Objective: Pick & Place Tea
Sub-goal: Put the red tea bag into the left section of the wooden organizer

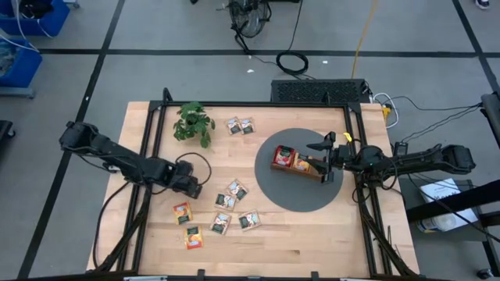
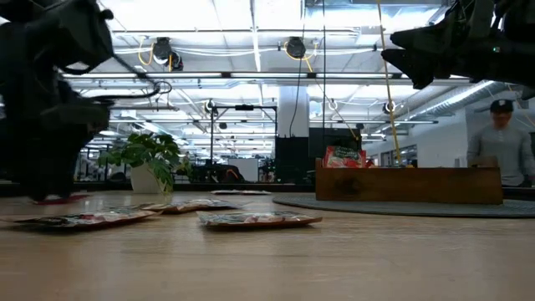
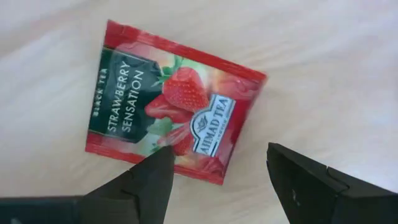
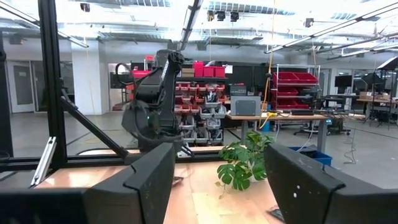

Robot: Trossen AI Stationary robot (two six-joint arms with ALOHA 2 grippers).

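From above, your left end effector (image 1: 190, 187) sits low over the wooden surface (image 1: 312, 234) among scattered tea sachets (image 1: 237, 190); your right end effector (image 1: 326, 159) hovers at the wooden tray (image 1: 311, 173) on the grey mat (image 1: 273, 187), two sachets (image 1: 287, 158) standing inside. At table height, flat sachets (image 2: 257, 220) lie before the plant (image 2: 149, 160). Your left wrist shows fingers (image 3: 152, 183) spread wide over a strawberry sachet (image 3: 171, 101). Your right wrist shows fingers (image 4: 149, 180) wide, empty.

Flat square tea sachets (image 1: 221, 211) lie scattered on the bare wood beside the wooden tray (image 1: 312, 173) (red and orange ones stand inside it); a pair (image 1: 241, 125) sits apart.
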